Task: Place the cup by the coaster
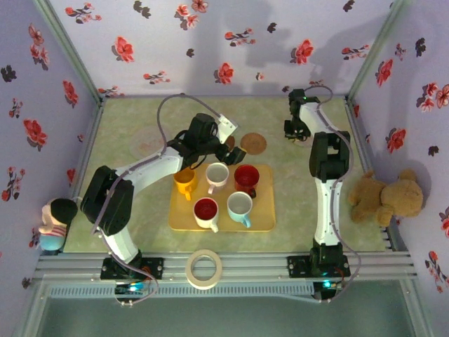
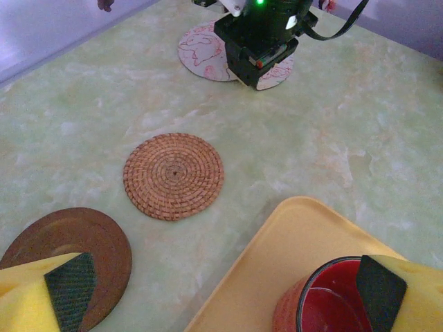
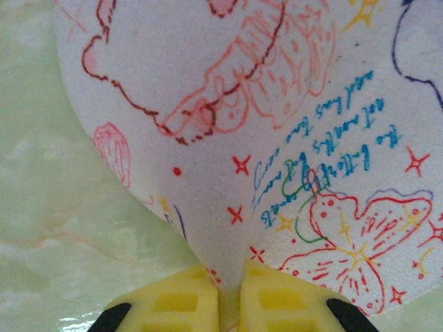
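Red cup (image 2: 320, 302) stands on the yellow tray (image 2: 297, 235), just inside the right finger of the wide-open, empty left tool (image 2: 221, 297). Right tool (image 3: 228, 304) pinches the edge of the drawn-on coaster (image 3: 277, 104).

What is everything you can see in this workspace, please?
tray: 1, yellow, table centre
cups: 5, yellow, pinkish, red, red-lined, pale blue, on tray
woven coaster: 1, tan, beyond tray
plain coaster: 1, brown, beside it
printed coaster: 1, white, far right
tape roll: 1, cream, near edge
teddy bear: 1, brown, right
doll: 1, dark-haired, left
left end effector: 1, yellow, open, over tray edge
right end effector: 1, yellow, shut on printed coaster
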Available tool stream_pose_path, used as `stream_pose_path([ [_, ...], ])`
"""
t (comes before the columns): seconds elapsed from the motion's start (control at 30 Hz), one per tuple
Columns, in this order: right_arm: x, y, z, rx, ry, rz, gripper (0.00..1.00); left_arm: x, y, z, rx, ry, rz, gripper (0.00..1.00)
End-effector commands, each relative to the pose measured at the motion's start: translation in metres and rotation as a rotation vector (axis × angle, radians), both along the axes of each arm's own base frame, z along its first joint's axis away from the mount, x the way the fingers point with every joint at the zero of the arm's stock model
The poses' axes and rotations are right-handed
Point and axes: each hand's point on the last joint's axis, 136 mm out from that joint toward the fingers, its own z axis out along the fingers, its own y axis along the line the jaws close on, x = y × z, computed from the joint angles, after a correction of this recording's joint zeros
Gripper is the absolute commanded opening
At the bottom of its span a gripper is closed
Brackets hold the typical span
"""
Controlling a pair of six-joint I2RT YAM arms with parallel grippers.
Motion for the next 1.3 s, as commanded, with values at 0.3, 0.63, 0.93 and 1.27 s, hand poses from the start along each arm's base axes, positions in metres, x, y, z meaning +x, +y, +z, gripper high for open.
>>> stream_pose_path([
  [0.3, -0.025, -0.005, 0.033, 0.012, 0.037, 0.036, 0.00, -0.001, -0.004, 0.005, 0.002, -0.015, 0.003, 1.00],
  [0.63, -0.044, 0.019, 0.035, 0.038, 0.093, 0.140, 0.00, -0.003, -0.004, 0.003, 0.001, -0.014, 0.002, 1.00],
  [0.93, -0.057, 0.039, 0.028, 0.013, 0.136, 0.217, 0.00, -0.005, -0.002, 0.006, 0.007, -0.024, 0.004, 1.00],
  [1.27, -0.073, 0.053, 0.020, 0.003, 0.172, 0.245, 0.00, -0.006, -0.001, 0.003, 0.010, -0.019, 0.006, 1.00],
])
